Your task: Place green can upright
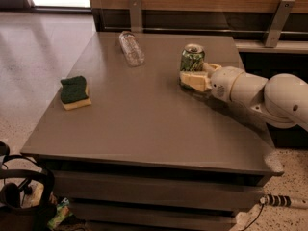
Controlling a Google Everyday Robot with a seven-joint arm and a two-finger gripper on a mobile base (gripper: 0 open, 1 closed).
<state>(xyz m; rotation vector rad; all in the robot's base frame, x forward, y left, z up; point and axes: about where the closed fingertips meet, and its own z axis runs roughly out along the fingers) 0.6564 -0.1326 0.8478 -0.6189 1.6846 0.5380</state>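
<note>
The green can (192,58) stands upright on the grey table (144,119), toward its back right, with its silver top and pull tab facing up. My gripper (196,76) reaches in from the right on a white arm (269,95) and sits low around the can's base, its cream-coloured tip pieces in front of and behind the can. The bottom edge of the can is partly hidden behind the gripper.
A clear plastic bottle (131,48) lies on its side at the back of the table. A green-and-yellow sponge (74,92) rests near the left edge. A wooden wall with metal brackets (276,22) runs behind. A bag (21,196) and a cable (279,202) lie on the floor.
</note>
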